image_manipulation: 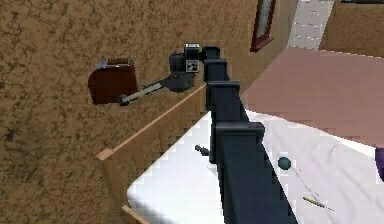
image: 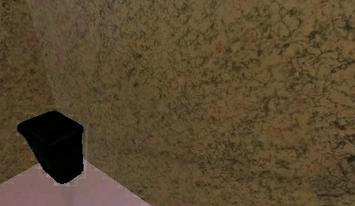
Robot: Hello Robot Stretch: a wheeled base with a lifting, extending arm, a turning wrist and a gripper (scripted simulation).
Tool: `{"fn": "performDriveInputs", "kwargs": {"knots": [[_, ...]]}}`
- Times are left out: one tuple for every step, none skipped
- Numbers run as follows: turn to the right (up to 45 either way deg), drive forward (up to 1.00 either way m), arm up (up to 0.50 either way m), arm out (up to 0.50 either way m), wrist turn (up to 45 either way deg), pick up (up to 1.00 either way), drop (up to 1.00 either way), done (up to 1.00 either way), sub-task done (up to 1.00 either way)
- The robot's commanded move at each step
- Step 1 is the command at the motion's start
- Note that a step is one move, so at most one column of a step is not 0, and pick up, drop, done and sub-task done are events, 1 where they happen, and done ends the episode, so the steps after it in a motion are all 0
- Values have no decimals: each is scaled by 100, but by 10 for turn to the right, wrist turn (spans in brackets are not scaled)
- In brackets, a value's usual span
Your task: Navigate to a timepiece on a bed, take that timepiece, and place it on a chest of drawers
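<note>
Bed (image_manipulation: 170, 185) with white top stands beside mottled brown wall (image: 216, 83).

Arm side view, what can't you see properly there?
In the arm side view:
Dark round thing on the bed: too small to name.
Purple thing: cut by the right edge.
Part of the bed: hidden behind the arm.
Brown box at the gripper: too small to name.

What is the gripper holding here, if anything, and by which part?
A dark brown boxy thing hangs at the gripper's far end, clear of the bed, held by its lower edge on the side toward the arm.
</note>
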Motion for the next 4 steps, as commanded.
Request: {"fn": "performDriveInputs", "kwargs": {"knots": [[0,0,0,0,-450,0,0,0,0],[0,0,0,0,-300,0,0,0,0],[0,0,0,-38,0,0,0,0,0],[-450,0,0,0,0,0,0,0,0]]}}
